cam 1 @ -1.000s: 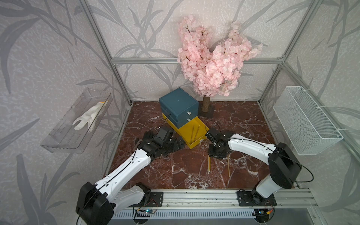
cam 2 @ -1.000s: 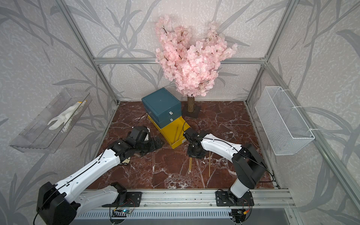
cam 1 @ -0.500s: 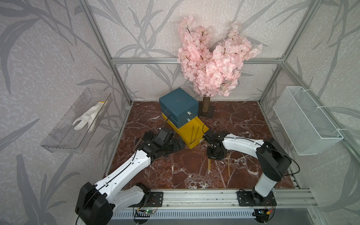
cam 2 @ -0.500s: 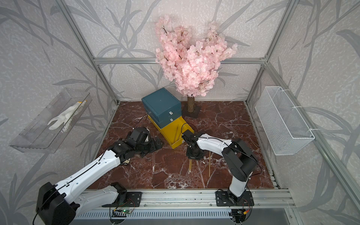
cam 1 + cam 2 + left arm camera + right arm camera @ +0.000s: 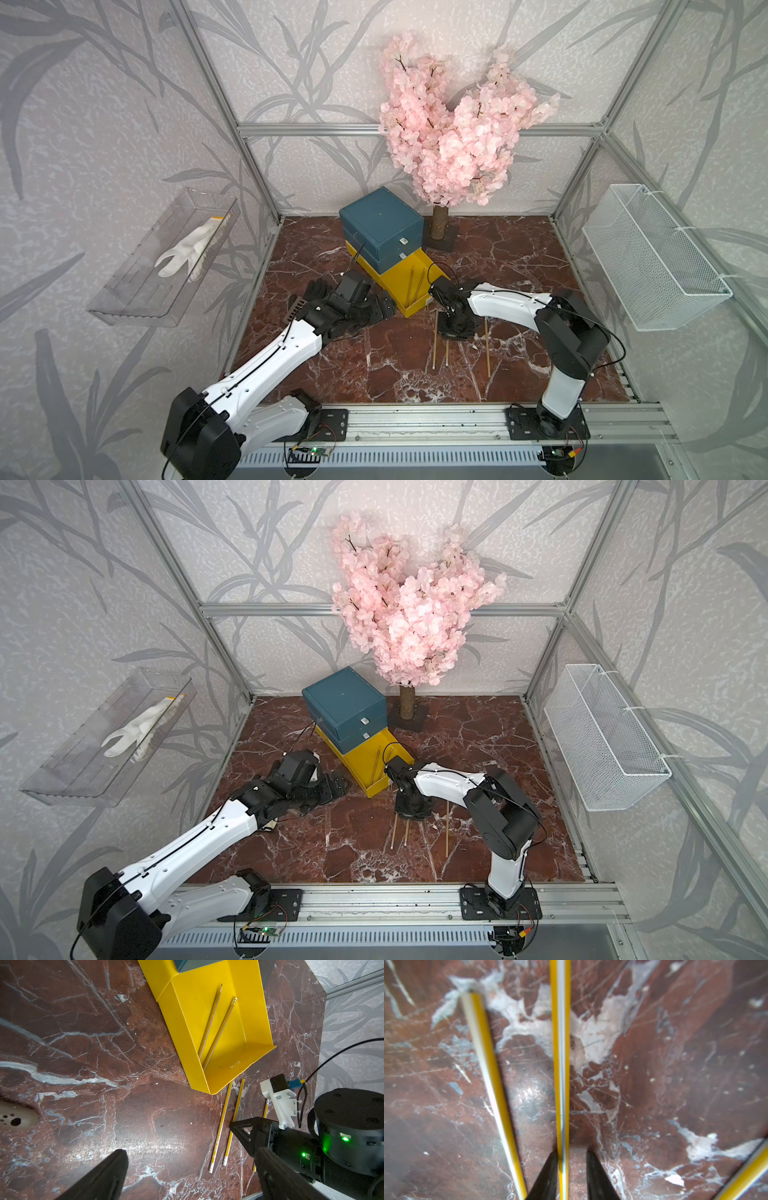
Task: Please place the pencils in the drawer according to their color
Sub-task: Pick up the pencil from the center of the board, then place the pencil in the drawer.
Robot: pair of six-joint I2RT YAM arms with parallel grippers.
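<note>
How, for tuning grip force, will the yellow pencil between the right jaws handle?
Likely stiff and light: the yellow pencil is thin and straight. Its glossy sides might slip when pinched; nudged, it could roll on smooth marble.

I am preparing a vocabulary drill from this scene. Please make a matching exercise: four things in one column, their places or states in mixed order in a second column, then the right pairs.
Things
1. white glove
2. yellow drawer
3. wire basket
4. right gripper

Places or states
A. jaws on either side of a yellow pencil that lies on the marble table
B. hangs on the wall at the robot's right
C. pulled out, with two pencils inside
D. lies in the clear tray on the wall at the robot's left

Pairs: 1-D; 2-C; 3-B; 4-A
</note>
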